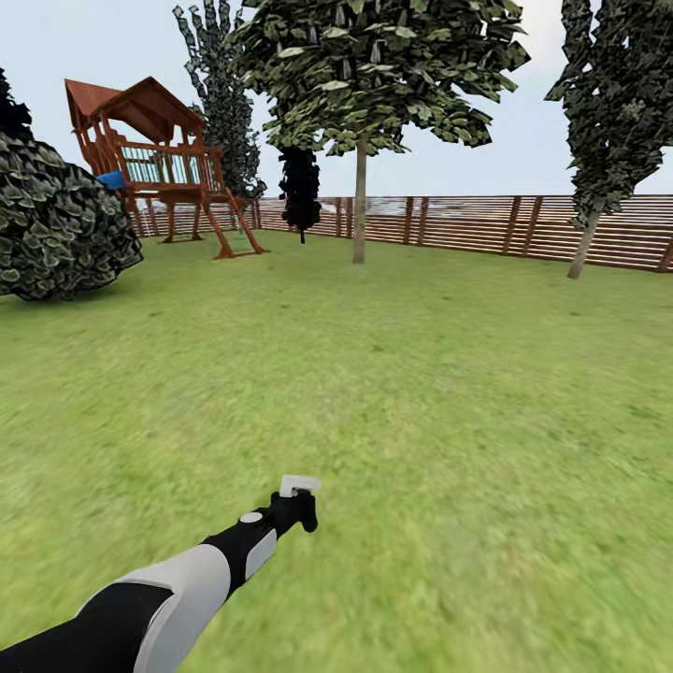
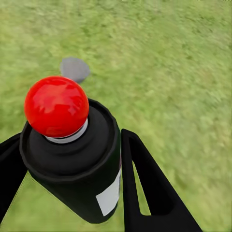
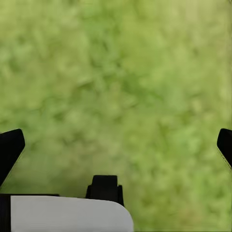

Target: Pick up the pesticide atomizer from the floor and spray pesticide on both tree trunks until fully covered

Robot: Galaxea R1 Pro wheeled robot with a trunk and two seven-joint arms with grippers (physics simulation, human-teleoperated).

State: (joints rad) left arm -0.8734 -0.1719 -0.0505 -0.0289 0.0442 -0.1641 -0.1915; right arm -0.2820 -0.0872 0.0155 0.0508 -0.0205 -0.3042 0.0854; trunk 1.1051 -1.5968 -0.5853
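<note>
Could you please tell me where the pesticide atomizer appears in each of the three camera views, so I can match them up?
Head view: the pesticide atomizer sits low and centre-left, at the tip of the left arm.
Left wrist view: it is large, dark with a red cap, clamped in the left end effector.
Right wrist view: not in it.
Shared landmark: the green lawn.

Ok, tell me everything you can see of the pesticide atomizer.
The pesticide atomizer is a dark, near-black cylindrical bottle with a whitish label patch on its side. In the left wrist view it is topped by a glossy red ball on a light grey collar. It sits between the two black fingers of the left gripper, which close against its sides, above blurred green lawn. In the head view, it is at the end of the left arm.
</note>
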